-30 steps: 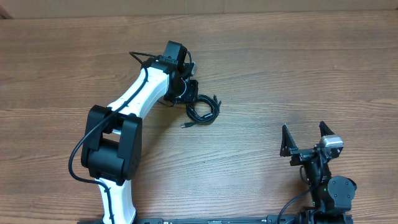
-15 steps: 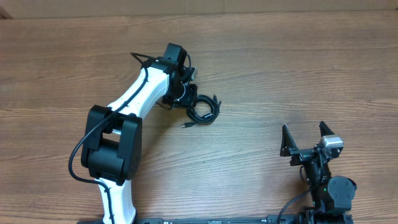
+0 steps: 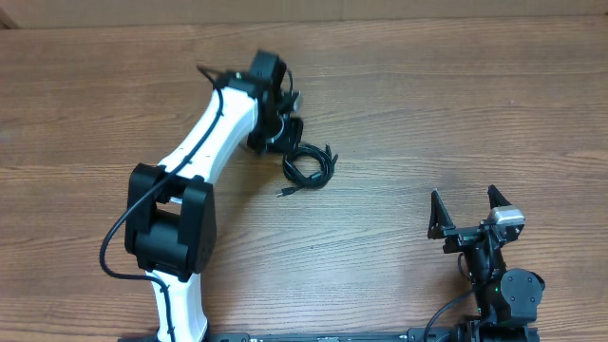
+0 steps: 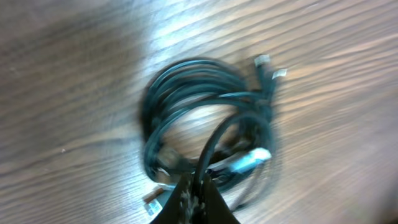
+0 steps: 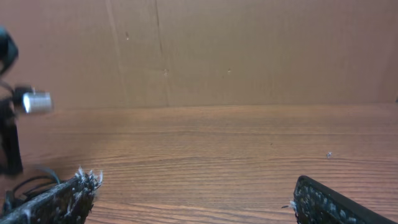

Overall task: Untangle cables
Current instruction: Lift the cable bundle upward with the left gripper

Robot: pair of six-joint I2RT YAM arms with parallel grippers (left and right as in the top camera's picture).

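Right gripper [image 3: 464,201]: sits close to the near edge of the brown wood-grain worktop [image 3: 427,104], toward its right corner. The jaws are spread wide and hold nothing.
Cables [image 3: 312,163]: thin black flexible cords with small silver-tipped plugs, wound into one small coil near the worktop's middle, well apart from the right gripper. One loose plug end [image 3: 283,192] trails toward the near edge.
Left gripper [image 4: 198,190]: on the white arm, at the coil's far-left side. The jaws are pinched together, and a single strand seems to arch out from the tips.
Handling: probably light, limp and smooth. A pull on one loop would likely drag the whole coil, and a strand may slip through the pads.
Best hold: just behind a plug, with the coil body pinned by the other gripper.
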